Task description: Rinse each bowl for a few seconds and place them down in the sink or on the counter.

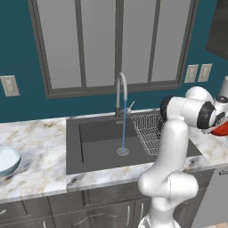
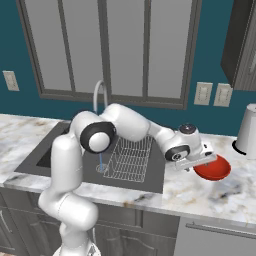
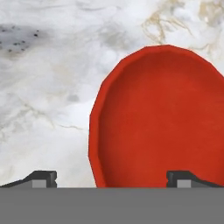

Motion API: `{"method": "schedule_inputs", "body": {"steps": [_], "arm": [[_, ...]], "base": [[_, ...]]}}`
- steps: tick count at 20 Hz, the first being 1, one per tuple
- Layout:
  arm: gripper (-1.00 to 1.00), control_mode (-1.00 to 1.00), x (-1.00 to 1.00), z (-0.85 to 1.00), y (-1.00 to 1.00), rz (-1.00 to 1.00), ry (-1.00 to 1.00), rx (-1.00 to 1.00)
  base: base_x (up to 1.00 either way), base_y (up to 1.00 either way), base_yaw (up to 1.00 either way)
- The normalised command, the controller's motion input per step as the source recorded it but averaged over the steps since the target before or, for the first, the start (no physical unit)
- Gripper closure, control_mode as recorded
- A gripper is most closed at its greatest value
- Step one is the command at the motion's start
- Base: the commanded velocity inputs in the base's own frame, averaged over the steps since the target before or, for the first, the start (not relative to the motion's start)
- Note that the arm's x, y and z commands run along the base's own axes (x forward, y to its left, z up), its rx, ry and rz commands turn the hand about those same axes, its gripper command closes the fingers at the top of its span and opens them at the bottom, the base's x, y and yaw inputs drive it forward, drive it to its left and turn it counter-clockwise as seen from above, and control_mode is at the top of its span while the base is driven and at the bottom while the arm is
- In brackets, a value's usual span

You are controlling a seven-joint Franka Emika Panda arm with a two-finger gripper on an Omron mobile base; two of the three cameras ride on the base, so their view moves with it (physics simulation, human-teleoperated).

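Marble counter (image 2: 150, 197), tap (image 1: 122, 91) running into sink (image 1: 95, 151): gripper (image 3: 111, 177) spread wide straddling red bowl's (image 3: 159, 118) nine-o'clock rim, seemingly ungrasped; blue bowl (image 1: 8, 160) waiting, neither apparently rinsed.

Legible text, labels, brands, numbers, signs: none. Surfaces checked, all unmarked: red bowl (image 3: 162, 118), marble counter (image 2: 220, 200), wall plates (image 1: 198, 73), white jar (image 2: 248, 131).

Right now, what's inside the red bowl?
The red bowl looks empty: bare red inside, sitting on the counter. Its near edge runs out of the hand view, and the open hand straddles the rim.
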Motion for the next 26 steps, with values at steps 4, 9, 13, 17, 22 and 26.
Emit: {"method": "schedule_inputs", "body": {"steps": [4,9,13,17,22,26], "arm": [[-1.00,-1.00,0.10,-0.19,-0.10,0.00,0.01,0.04],[1.00,-1.00,0.03,-0.21,-0.01,0.00,0.00,0.02],[1.00,-1.00,0.00,-0.07,-0.03,0.00,0.00,0.00],[1.00,-1.00,-0.03,-0.02,0.00,0.00,-0.04,0.00],[1.00,-1.00,-0.08,0.00,0.15,0.03,-0.02,-0.07],[1.00,-1.00,-0.18,0.22,0.38,0.07,-0.11,-0.13]], "base": [[0.00,0.00,0.00],[0.00,0.00,0.00],[0.00,0.00,0.00],[0.00,0.00,0.00],[0.00,0.00,0.00],[0.00,0.00,0.00]]}}
